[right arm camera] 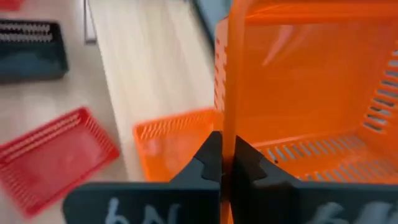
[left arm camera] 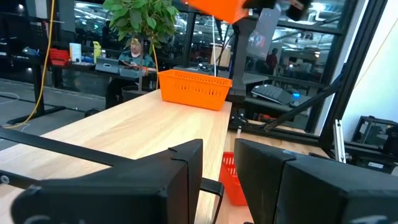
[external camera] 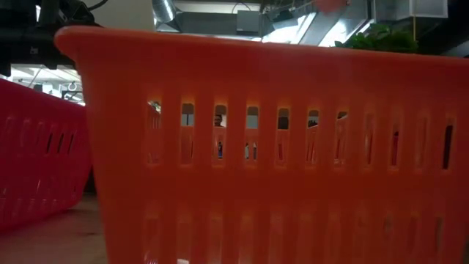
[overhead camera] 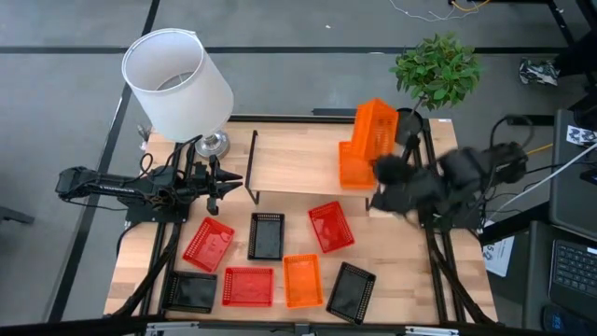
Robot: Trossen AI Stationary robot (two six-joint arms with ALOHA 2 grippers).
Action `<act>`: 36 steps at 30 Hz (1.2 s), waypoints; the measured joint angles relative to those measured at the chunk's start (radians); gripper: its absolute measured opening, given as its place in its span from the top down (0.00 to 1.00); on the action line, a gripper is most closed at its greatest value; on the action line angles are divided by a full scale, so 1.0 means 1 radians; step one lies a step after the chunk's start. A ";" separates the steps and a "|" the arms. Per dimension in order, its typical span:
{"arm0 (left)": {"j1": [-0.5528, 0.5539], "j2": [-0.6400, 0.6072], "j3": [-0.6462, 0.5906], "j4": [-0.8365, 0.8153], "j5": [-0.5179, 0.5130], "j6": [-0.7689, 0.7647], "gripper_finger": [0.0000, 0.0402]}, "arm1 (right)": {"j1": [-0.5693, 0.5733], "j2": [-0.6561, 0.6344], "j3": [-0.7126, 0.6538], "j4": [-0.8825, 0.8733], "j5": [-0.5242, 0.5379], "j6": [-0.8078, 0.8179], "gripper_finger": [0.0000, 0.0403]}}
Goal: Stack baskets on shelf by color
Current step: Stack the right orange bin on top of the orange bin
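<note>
Now mid-way through the orange pile, by the look of things. Holding the second orange basket (overhead camera: pixel 376 124) aloft and steeply tilted over the right end of the shelf (overhead camera: pixel 294 163), with the right gripper (right arm camera: pixel 222 157) pinched shut on that basket's thin side wall. Directly below and a little to one side, sitting flat on the board, the first orange basket (right arm camera: pixel 173 140), open side up and not touching the carried one.

Parked near the shelf's left end, close to the lamp (overhead camera: pixel 177 79), the left gripper (overhead camera: pixel 222 184): fingers a little apart, holding nothing, doing no work.

Left on the tabletop in front of the shelf: the third orange basket (overhead camera: pixel 302 280), three red baskets (overhead camera: pixel 330 227) and three black baskets (overhead camera: pixel 267 235), all loose and none stacked. So, judging by that, barely started: one colour under way, two untouched.

Next, probably: level the carried basket out of its tilt, line its edges up with the one on the board, lower straight down to nest it, then release. Calls for care on two counts. First, gripped by one wall only, so likely to swing or sag while turning flat. Second, close to the potted plant (overhead camera: pixel 437 67) behind the shelf's right end, so worth keeping the wrist clear of the leaves. Any skew on the way down could catch rim on rim and push the lower basket along the board.
</note>
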 joint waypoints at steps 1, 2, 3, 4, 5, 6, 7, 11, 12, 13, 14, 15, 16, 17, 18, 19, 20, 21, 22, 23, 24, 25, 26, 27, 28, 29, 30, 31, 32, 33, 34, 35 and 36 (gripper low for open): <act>0.000 0.000 0.000 0.000 0.000 0.000 0.79 | -0.035 -0.007 0.000 0.000 -0.063 -0.032 1.00; 0.000 0.000 0.000 0.000 0.000 0.000 0.79 | -0.066 -0.009 0.000 0.000 -0.126 -0.066 1.00; 0.000 0.000 0.000 0.000 0.000 0.000 0.79 | -0.092 -0.006 0.000 0.001 -0.174 -0.097 1.00; 0.000 0.000 0.000 0.000 0.000 0.000 0.79 | -0.110 0.001 -0.003 0.003 -0.212 -0.130 1.00; 0.000 0.000 0.000 0.000 0.000 0.000 0.79 | -0.125 0.008 -0.011 0.005 -0.236 -0.164 1.00; 0.000 0.000 0.000 -0.001 0.000 0.000 0.79 | -0.137 0.013 -0.027 0.006 -0.245 -0.199 1.00; 0.000 0.000 0.000 0.000 0.000 0.000 0.79 | -0.149 0.018 -0.052 0.007 -0.255 -0.225 1.00; 0.000 0.000 0.000 -0.001 0.000 0.000 0.79 | -0.206 0.019 -0.163 0.002 -0.348 -0.244 1.00; 0.000 0.000 0.000 -0.001 0.000 0.000 0.79 | -0.217 0.017 -0.192 0.001 -0.378 -0.240 1.00; 0.000 0.000 0.000 -0.001 0.000 0.000 0.79 | -0.225 0.017 -0.216 0.009 -0.395 -0.240 1.00; 0.000 0.000 0.000 -0.001 0.000 0.000 0.79 | -0.229 0.017 -0.237 0.025 -0.401 -0.241 1.00; 0.000 0.000 0.000 0.000 0.000 0.000 0.79 | -0.234 0.017 -0.253 0.048 -0.409 -0.244 1.00; 0.000 0.000 0.000 -0.001 0.000 0.000 0.79 | -0.238 0.017 -0.266 0.065 -0.414 -0.247 1.00; 0.000 0.000 0.000 -0.001 0.000 0.000 0.79 | -0.242 0.017 -0.276 0.077 -0.419 -0.252 1.00; 0.000 0.000 0.000 0.000 0.000 0.000 0.79 | -0.248 0.017 -0.283 0.085 -0.428 -0.263 1.00; 0.000 0.000 0.000 -0.001 0.000 0.000 0.79 | -0.253 0.017 -0.288 0.096 -0.437 -0.266 1.00; 0.000 0.000 0.000 -0.001 0.000 0.000 0.79 | -0.257 0.016 -0.292 0.108 -0.446 -0.267 1.00; 0.000 0.000 0.000 -0.001 0.000 -0.001 0.79 | -0.263 0.016 -0.294 0.113 -0.457 -0.266 1.00; 0.000 0.000 0.000 -0.001 0.000 0.000 0.79 | -0.268 0.016 -0.295 0.110 -0.473 -0.260 1.00; 0.000 0.000 0.000 -0.001 0.000 0.000 0.79 | -0.273 0.016 -0.295 0.109 -0.484 -0.249 0.99; 0.000 0.000 0.000 -0.001 0.000 0.000 0.79 | -0.277 0.016 -0.295 0.109 -0.494 -0.242 0.98; 0.000 0.000 0.000 -0.001 0.000 0.000 0.79 | -0.281 0.016 -0.295 0.109 -0.498 -0.240 0.97; 0.000 0.000 0.000 -0.001 0.000 0.000 0.79 | -0.284 0.016 -0.295 0.109 -0.499 -0.241 0.96; 0.000 0.000 0.000 -0.001 0.000 0.000 0.79 | -0.285 0.016 -0.295 0.109 -0.498 -0.242 0.95; 0.000 0.000 0.000 -0.001 0.000 0.000 0.79 | -0.286 0.016 -0.295 0.109 -0.497 -0.247 0.93; 0.000 0.000 0.000 -0.001 0.000 0.000 0.79 | -0.286 0.016 -0.295 0.109 -0.494 -0.253 0.91; 0.000 0.000 0.000 -0.001 0.000 0.000 0.79 | -0.285 0.016 -0.295 0.109 -0.494 -0.268 0.89; 0.000 0.000 0.000 -0.001 0.000 0.000 0.79 | -0.285 0.016 -0.295 0.110 -0.494 -0.270 0.87; 0.000 0.000 0.000 -0.001 0.000 0.000 0.79 | -0.285 0.016 -0.295 0.111 -0.494 -0.270 0.86; 0.000 0.000 0.000 -0.001 0.000 0.000 0.79 | -0.285 0.016 -0.295 0.112 -0.494 -0.270 0.84; 0.000 0.000 0.000 -0.001 0.000 0.000 0.79 | -0.285 0.016 -0.295 0.112 -0.494 -0.270 0.82; 0.000 0.000 0.000 -0.001 0.000 0.000 0.79 | -0.285 0.016 -0.295 0.112 -0.494 -0.269 0.80; 0.000 0.000 0.000 -0.001 0.000 0.000 0.79 | -0.285 0.016 -0.295 0.113 -0.493 -0.266 0.78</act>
